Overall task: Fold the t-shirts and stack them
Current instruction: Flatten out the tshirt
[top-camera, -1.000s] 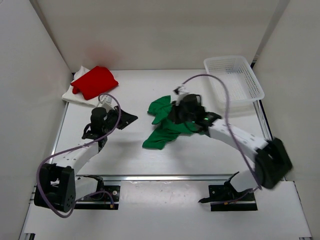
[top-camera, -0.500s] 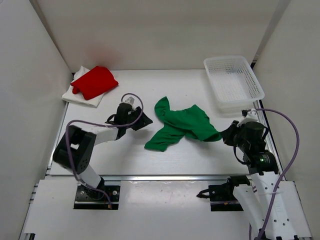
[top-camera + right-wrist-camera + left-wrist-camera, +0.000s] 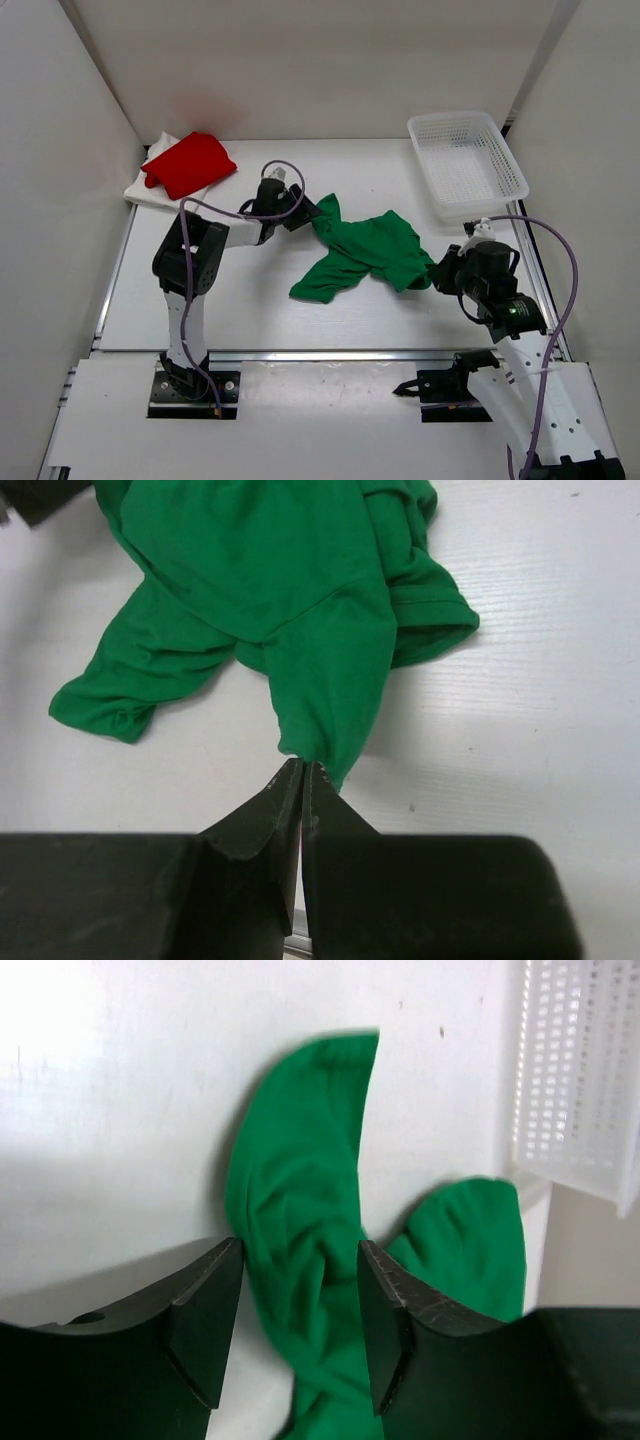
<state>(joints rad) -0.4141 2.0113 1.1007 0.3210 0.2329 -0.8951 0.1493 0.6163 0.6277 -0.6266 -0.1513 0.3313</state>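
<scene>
Three shirts show from overhead. The red shirt (image 3: pixel 190 163) lies on the white shirt (image 3: pixel 148 192) at the far left corner of the bench (image 3: pixel 250 310). The green shirt (image 3: pixel 365 248) sprawls unfolded mid-bench, near the basket (image 3: pixel 500 165). My left jaws sit at its far left tip and my right jaws at its near right corner.

On the left wrist camera, the left jaws stand apart with a strip of the green shirt (image 3: pixel 300 1160) running between them. As far as I can see, they straddle it without squeezing.

On the right wrist camera, the right jaws are together, pinched on a corner of the green shirt (image 3: pixel 260 580). The cloth draws to a point at their tips.

I expect this shirt to handle as light, limp cloth that sags, wrinkles and drags along the bench rather than holding any shape. A thin single layer could slip from a pinch. I would take it at two well-separated points on one edge, at a hem or seam where the fabric is doubled.
</scene>
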